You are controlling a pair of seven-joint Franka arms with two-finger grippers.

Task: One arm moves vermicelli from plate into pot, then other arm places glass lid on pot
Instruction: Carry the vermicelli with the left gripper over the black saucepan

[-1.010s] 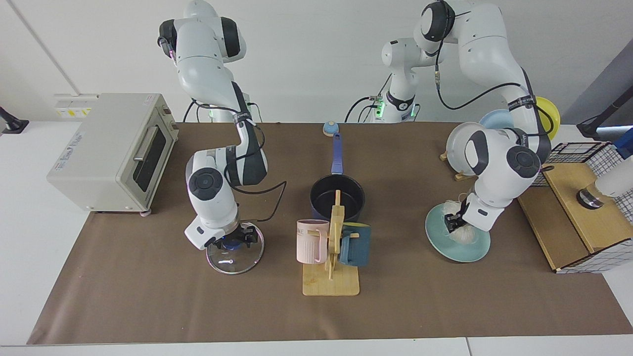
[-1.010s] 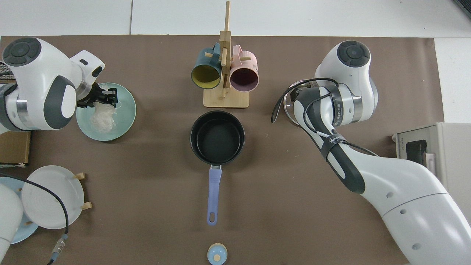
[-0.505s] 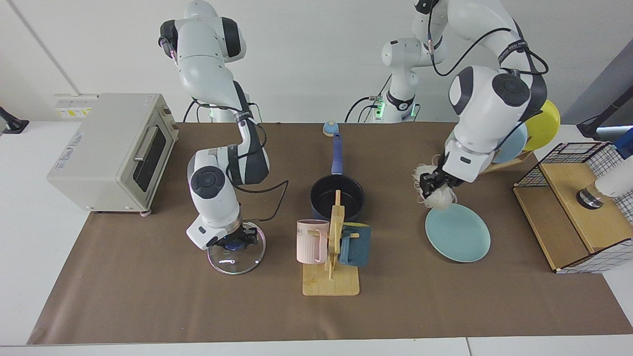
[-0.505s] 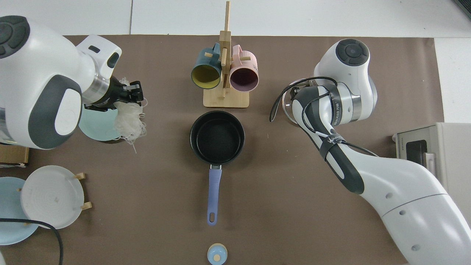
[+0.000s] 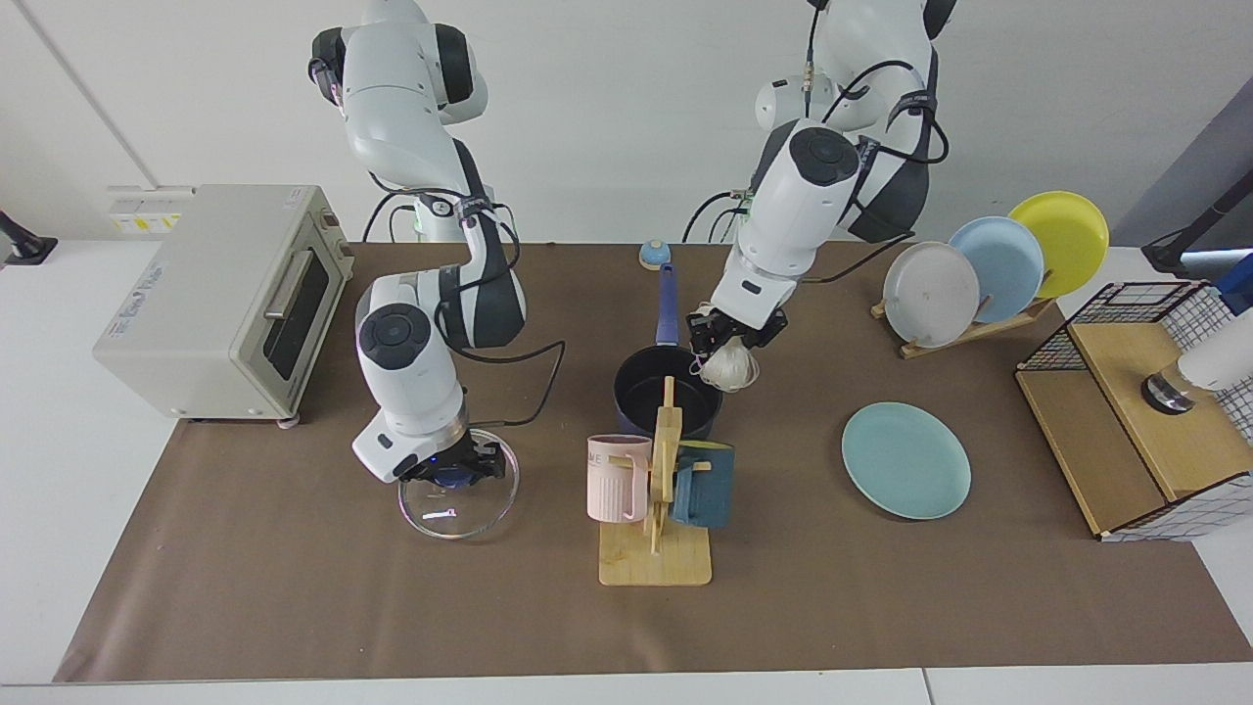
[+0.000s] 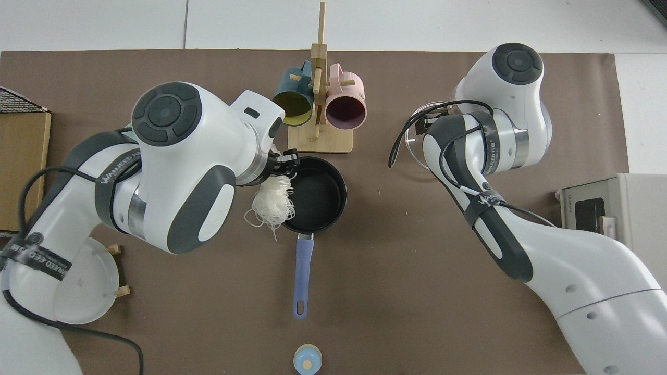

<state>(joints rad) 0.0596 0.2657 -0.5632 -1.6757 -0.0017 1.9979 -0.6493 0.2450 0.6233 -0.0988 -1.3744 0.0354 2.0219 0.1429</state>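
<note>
**Over the pot's rim: vermicelli ready to drop**

At the centre of the facing view, the left tool (image 5: 725,338) hangs above the dark navy saucepan (image 5: 669,392), pinching the vermicelli (image 5: 729,366). In the top view the bundle (image 6: 272,205) sits over the pot's left rim, with loose strands trailing outside the wall. To do this step well, I judge the arm should carry the bundle further over the black inside, lower it, and only then let go, so no threads drape over the rim and foul the lid's seat. The teal plate (image 5: 906,460) lies bare at right. At lower left, the right tool (image 5: 453,472) is closed on the blue knob of the glass lid (image 5: 457,496), which looks tilted just above the counter (image 5: 294,587).
</note>
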